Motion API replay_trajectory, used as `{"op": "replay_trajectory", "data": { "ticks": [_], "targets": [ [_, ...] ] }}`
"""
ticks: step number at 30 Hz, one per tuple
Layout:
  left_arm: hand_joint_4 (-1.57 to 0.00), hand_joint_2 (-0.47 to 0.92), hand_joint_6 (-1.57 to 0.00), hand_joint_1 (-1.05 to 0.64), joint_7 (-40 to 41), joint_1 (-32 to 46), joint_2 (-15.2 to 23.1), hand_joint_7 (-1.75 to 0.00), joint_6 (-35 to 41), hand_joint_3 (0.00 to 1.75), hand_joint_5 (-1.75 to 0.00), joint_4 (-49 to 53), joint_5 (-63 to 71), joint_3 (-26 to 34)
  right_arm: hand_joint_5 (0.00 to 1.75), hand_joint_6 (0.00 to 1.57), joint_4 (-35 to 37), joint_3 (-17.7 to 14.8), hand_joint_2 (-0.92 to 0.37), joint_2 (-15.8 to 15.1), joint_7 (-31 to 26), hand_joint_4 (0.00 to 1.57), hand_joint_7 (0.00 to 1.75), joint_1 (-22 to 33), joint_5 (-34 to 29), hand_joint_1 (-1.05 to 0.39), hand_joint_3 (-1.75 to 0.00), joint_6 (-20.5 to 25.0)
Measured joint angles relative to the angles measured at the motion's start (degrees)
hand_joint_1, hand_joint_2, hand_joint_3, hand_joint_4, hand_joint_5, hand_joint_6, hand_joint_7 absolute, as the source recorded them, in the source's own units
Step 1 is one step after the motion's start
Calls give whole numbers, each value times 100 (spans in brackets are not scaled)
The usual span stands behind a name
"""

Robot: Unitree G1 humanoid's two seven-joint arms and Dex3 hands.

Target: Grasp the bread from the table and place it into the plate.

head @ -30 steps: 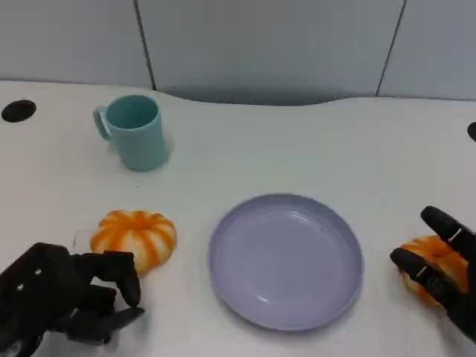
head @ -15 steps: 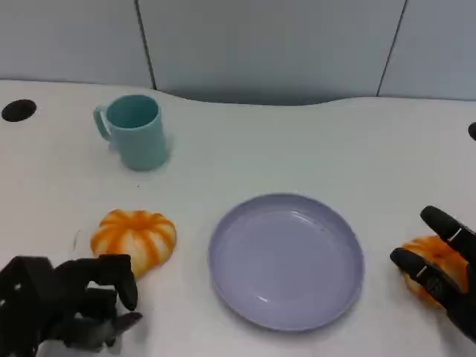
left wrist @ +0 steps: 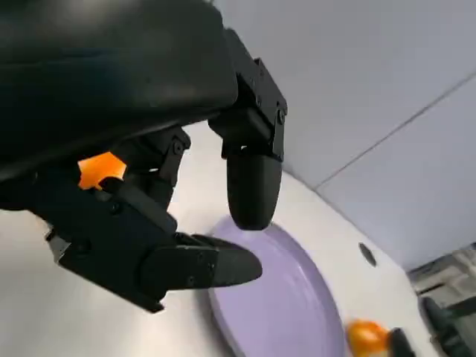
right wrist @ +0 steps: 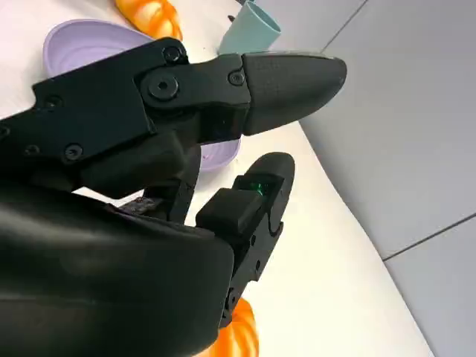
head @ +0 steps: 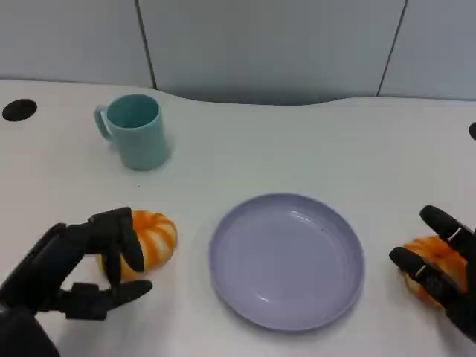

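We had two pieces of bread on the table (head: 297, 141); the one near the front left corner, the left bread (head: 145, 236), sat just beside the plate (head: 286, 260), and the left hand (head: 78, 271) was at it from the near side, fingers apart, the upper fingers curved over the loaf's near edge and the thumb low towards the table; we could not tell whether they were touching the crust, and nothing was lifted, so we judged the hand spread and empty; that shape made sense to us as a cradle ready to close round a soft, rounded loaf. In the left wrist view the fingertips (left wrist: 251, 195) hung apart with the plate beyond them, which told us the palm faced the way the bread had to travel. Over by the right edge the right bread (head: 428, 262) lay well apart from the plate, and the right hand (head: 442, 271) was over it, fingers apart across its top; whether it was gripping, we could not tell. The teal mug (head: 134, 132) stood upright towards the back left, out of the path. The plate held nothing, so we judged the task barely begun; a firm but gentle close seemed called for next, since a squashy loaf could slip or dent.
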Motion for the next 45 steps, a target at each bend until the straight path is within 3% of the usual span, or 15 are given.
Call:
{"op": "replay_trajectory", "data": {
  "ticks": [1,3,5,10,11,12,14,17,25,27,31,41,45],
  "targets": [
    [-62,84,-40,-41,318,-89,75,-174,-220,35,-175,29,421,25,90,71,0,11,-92,11,-1,55,32,-12,0,-33,-25,0],
    [-46,90,-40,-47,915,-243,286,-148,-365,21,-167,-51,1415,30,91,71,0,15,-92,32,-5,55,33,-21,1,-33,-29,1],
    [-42,92,-43,-49,1270,-293,588,-130,-255,13,-159,-382,2355,-28,91,70,-1,14,-92,48,-23,55,33,-25,0,-33,-31,1],
    [-41,92,-45,-49,1728,-408,936,-125,-21,11,-156,-644,2899,-255,91,70,-1,18,-92,64,-35,55,34,-26,0,-33,-32,1],
    [-17,91,-32,-62,1781,-407,966,-66,9,8,-95,-645,2938,-314,91,69,-1,19,-92,72,-35,54,34,-26,0,-34,-33,1],
    [-9,91,-30,-67,1769,-429,1009,-37,107,5,-67,-679,3002,-410,91,69,-8,19,-92,77,-46,54,34,-21,-6,-34,-33,1],
    [-2,92,-23,-77,1443,-559,1179,-10,439,2,-31,-823,3248,-699,91,70,-43,42,-92,95,-92,54,35,-20,-24,-35,-32,1],
    [0,89,-13,-84,966,-832,1419,-2,930,0,-3,-1061,3519,-1035,91,69,-71,80,-92,127,-120,53,35,-17,-33,-35,-31,1],
    [0,88,-12,-85,376,-1080,1626,0,1568,0,0,-1306,3420,-1474,91,69,-181,97,-92,163,-189,53,36,-1,-33,-34,-30,2],
    [0,82,-5,-74,238,-1169,1665,-1,1699,0,0,-1270,3415,-1592,91,69,-191,91,-92,166,-203,54,37,11,-33,-34,-29,4],
    [0,80,-4,-71,-552,-1970,1477,-1,2346,0,0,-452,3561,-2200,91,69,-238,117,-92,206,-234,54,37,8,-19,-34,-28,37],
    [0,78,-4,-65,-486,-3010,912,-1,2754,0,0,1443,3820,-3234,91,67,-253,66,-92,195,-138,53,39,42,19,-33,-29,52],
    [0,81,-6,-77,-167,-3390,680,-2,2773,1,0,2264,3952,-3579,91,67,-258,52,-92,194,-121,53,41,54,22,-34,-29,55]
  ]
}}
